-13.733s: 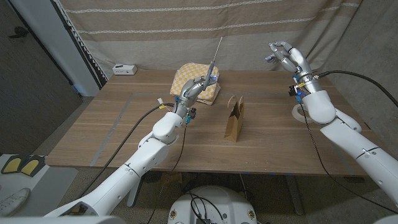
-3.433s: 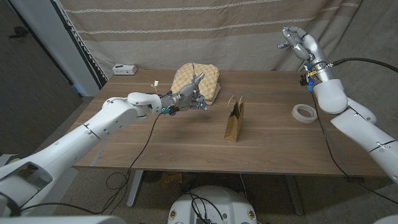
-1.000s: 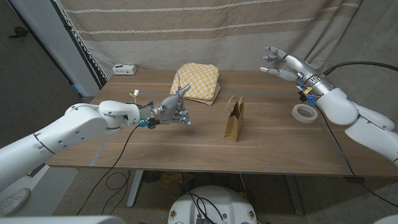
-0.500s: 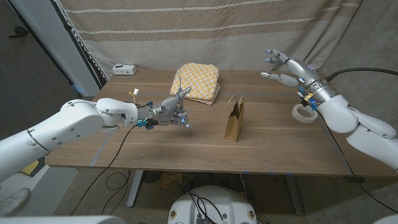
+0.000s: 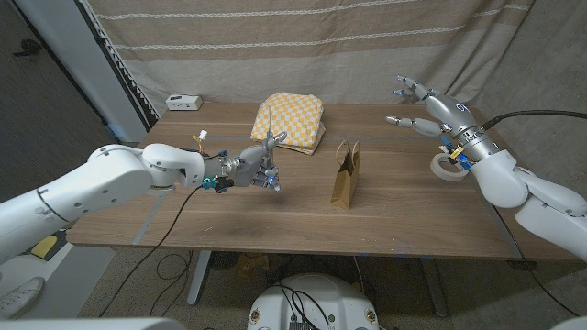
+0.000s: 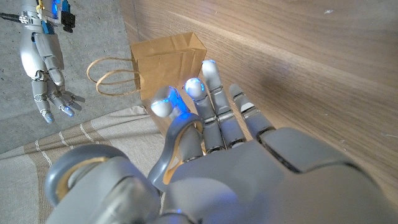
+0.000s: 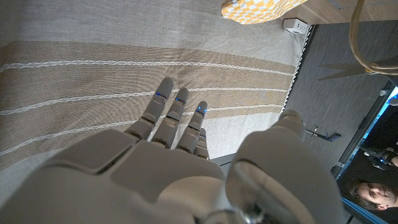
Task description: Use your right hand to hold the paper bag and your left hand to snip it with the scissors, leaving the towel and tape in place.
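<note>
**Bag not held, no cut yet**

Paper bag (image 5: 346,174) stands upright on the table (image 5: 413,211), between both hands. Left hand (image 5: 260,168) fingers grip scissors (image 5: 270,152), short of the bag. Right hand (image 5: 425,105) fingers spread, empty, well apart. Towel (image 5: 290,120) and tape (image 5: 448,166) untouched.

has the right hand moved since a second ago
Yes. The right hand has shifted toward the robot's right and nearer the tape roll, away from the paper bag.

Even, soft indoor light; faint shadows on table (image 5: 229,197); wrist views blurred close up.
</note>
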Tool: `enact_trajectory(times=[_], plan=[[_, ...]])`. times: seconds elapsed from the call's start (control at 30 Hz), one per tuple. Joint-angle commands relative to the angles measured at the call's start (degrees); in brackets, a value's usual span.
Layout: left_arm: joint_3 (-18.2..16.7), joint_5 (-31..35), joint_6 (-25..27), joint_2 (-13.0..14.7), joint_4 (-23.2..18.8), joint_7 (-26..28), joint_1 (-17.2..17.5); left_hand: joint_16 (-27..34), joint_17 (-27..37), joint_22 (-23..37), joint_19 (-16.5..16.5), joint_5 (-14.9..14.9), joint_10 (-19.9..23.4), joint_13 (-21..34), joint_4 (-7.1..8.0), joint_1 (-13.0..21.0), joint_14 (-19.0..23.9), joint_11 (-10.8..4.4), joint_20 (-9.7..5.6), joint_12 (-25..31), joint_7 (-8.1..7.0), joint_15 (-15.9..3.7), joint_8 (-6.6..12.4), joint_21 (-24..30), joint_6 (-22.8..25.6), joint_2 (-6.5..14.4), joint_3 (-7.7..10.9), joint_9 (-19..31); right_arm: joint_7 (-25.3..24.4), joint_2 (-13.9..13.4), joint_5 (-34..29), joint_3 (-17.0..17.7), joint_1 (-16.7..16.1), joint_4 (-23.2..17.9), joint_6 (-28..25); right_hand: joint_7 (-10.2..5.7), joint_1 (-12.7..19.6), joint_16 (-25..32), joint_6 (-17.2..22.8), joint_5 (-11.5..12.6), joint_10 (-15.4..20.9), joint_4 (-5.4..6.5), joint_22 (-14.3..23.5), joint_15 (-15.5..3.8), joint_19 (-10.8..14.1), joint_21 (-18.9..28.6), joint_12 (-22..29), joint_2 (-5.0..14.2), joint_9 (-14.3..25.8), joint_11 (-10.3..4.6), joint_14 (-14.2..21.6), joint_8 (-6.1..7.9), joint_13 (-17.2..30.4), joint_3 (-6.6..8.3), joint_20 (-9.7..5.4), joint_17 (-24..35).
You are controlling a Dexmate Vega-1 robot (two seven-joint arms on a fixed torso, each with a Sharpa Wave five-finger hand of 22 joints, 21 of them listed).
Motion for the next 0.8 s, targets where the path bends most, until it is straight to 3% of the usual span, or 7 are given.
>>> enact_trajectory(times=[0.03,0.27,0.8], plan=[[-0.1,-0.83,0.42,1.21,-1.72,0.21,1.42,0.57,0.32,0.18,-0.02,0.5,0.4,-0.28,-0.08,1.07,-0.22,0.04,-0.52,-0.28,3.86,-0.88,19.15,0.31,4.66,0.0,-0.81,0.16,-1.42,-1.28,-5.5,0.93,-1.93,-0.61,-1.75,-0.13,2.85,-0.48,-1.13,0.95,-0.52,-1.54,0.12,-9.81,0.55,-0.7,-0.21,0.13,0.08,-0.14,-0.8,-0.16,-0.28,0.35,-0.49,-0.16],[-0.28,-1.55,0.54,1.82,-2.56,0.55,2.32,0.6,-0.12,0.19,-0.08,0.65,0.52,-0.11,0.01,1.21,-0.09,-0.14,-0.5,-0.16,3.86,-0.87,19.14,0.31,4.71,0.0,-0.82,0.16,-1.25,-2.33,-6.54,0.83,-2.27,-0.7,-1.5,0.07,4.34,-0.76,-2.23,1.35,-0.97,-2.35,0.07,-9.68,0.93,-1.24,-0.34,-0.65,0.04,-0.21,-1.06,-0.33,-0.58,0.26,-0.72,-0.38],[0.79,-0.56,1.74,2.09,-3.9,0.61,1.32,1.22,-0.37,0.24,-0.26,1.1,0.62,-0.64,0.28,1.56,-0.66,-0.38,-0.44,-0.65,3.81,-0.79,19.08,0.35,4.33,0.04,-0.81,0.13,-1.85,-2.57,-7.57,1.92,-4.63,-1.55,-1.3,0.24,4.03,-1.0,-3.23,1.27,-1.46,-2.28,0.04,-9.55,1.25,-1.86,-0.47,-1.99,0.01,-0.27,-1.33,-0.45,-0.85,-0.64,-0.74,-0.52]])
